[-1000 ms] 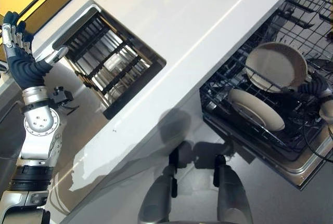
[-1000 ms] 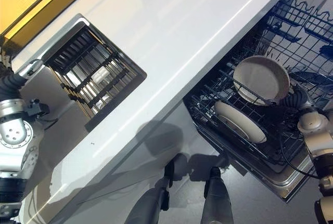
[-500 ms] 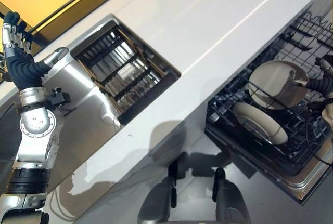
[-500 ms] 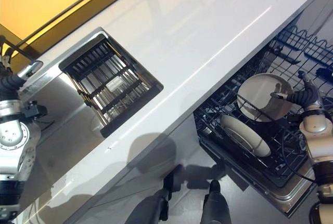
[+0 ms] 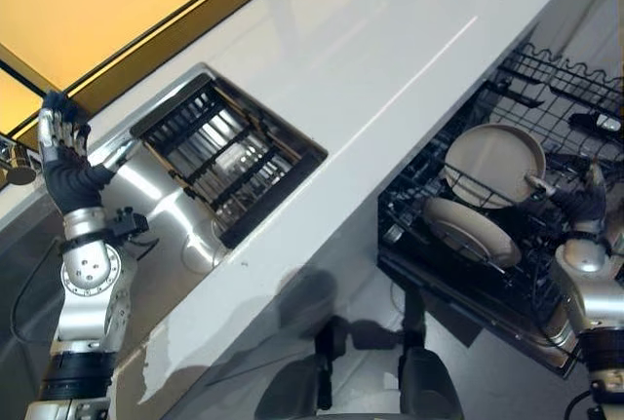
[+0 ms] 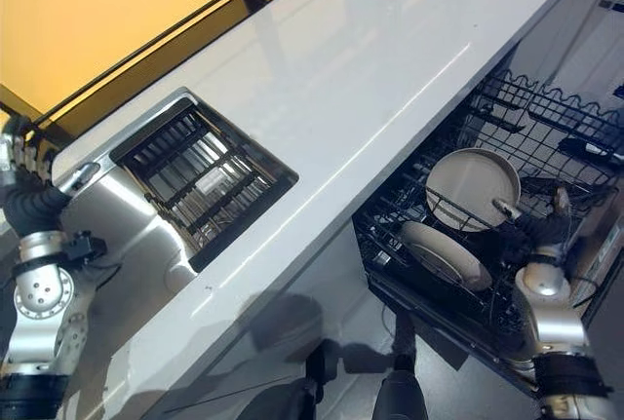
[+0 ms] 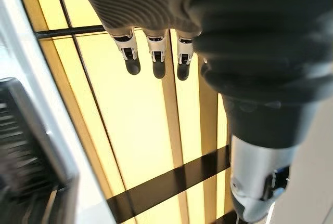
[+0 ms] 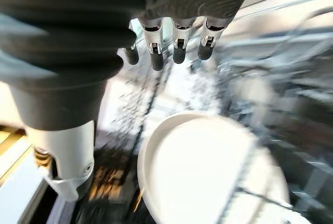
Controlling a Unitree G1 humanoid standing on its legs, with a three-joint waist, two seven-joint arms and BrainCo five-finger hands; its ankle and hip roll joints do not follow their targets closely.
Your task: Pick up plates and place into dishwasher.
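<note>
1. Two pale plates in the pulled-out dishwasher rack (image 5: pixel 458 274): upper plate (image 5: pixel 494 164) lying nearly flat, face up, lower plate (image 5: pixel 470 231) standing steeper, just below and in front of it, rims close together.
2. Right hand (image 6: pixel 548 228) hovering just beside the upper plate's rim, fingers (image 8: pixel 177 47) straight and a little spread, gripping nothing; seen from the right wrist, a broad white plate face lying directly beyond the fingertips, whether touching or not hard to tell.
3. Left hand (image 5: pixel 60 147) raised far off at the end of the white counter (image 5: pixel 370 59), beside the sink (image 5: pixel 156 196) with its dark drying rack (image 5: pixel 219 152); fingers (image 7: pixel 153 60) straight, side by side, empty, yellow panelling behind.
4. No further plate discernible on the counter or in the sink rack, so likely near the end of the loading, or between fetches.
5. Handling, by judgement: stiff, glazed ceramic, moderately heavy, smooth and slippery under hard fingertips, prone to chip or crack if knocked against the wires or the neighbouring plate.
6. Best taken at the rim, thumb on one face and fingers on the other, away from the rack tines; gentle lowering between the wires rather than dropping.
7. Risk: nudging the upper plate over onto the lower one while drawing the right hand clear.
</note>
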